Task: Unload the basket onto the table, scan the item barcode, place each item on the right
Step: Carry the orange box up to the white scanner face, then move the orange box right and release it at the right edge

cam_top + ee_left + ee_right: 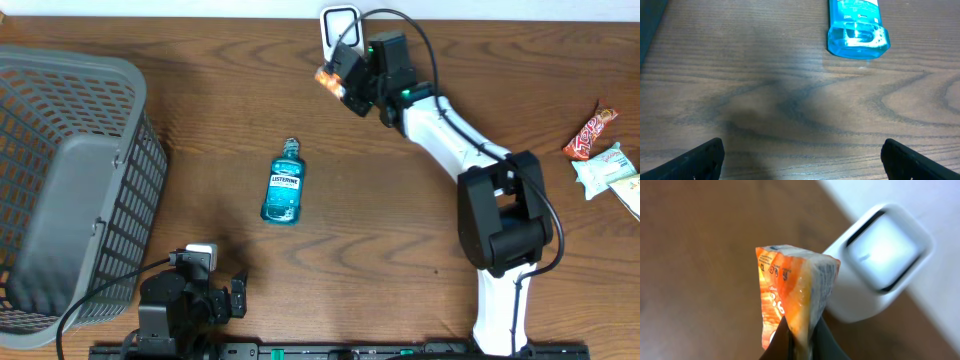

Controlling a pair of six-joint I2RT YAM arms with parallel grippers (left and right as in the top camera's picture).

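a brown wood-grain table (200, 100) fills the overhead view, and a clear blue plastic mouthwash bottle (284, 185) lies flat near its middle, cap toward the far edge.

a grey plastic mesh basket (70, 62) stands well to the left of the bottle, against the table's left edge.

the white-and-black right arm (450, 135) rises from the near edge well to the right of the bottle and reaches diagonally to a spot beyond it and a little to its right.

the black left arm (175, 305) sits low at the near edge, nearer than the bottle and to its left. the left gripper (802, 157) faces the bottle's base (857, 25) from a distance. its two dark fingertips are spread wide with only bare wood between them.

a white rounded box scanner with a pale window (339, 25) stands at the far edge, beyond the bottle and slightly right.

three small snack wrappers, one red (590, 132) and two pale (603, 168), lie far right of the bottle by the table's edge.

the orange foil snack packet (790, 290) is beyond the bottle, off the table, just in front of the scanner (880, 260). the right gripper (800, 340) pinches its lower end between nearly closed fingers, and the packet's narrow sealed edge faces the wrist camera.
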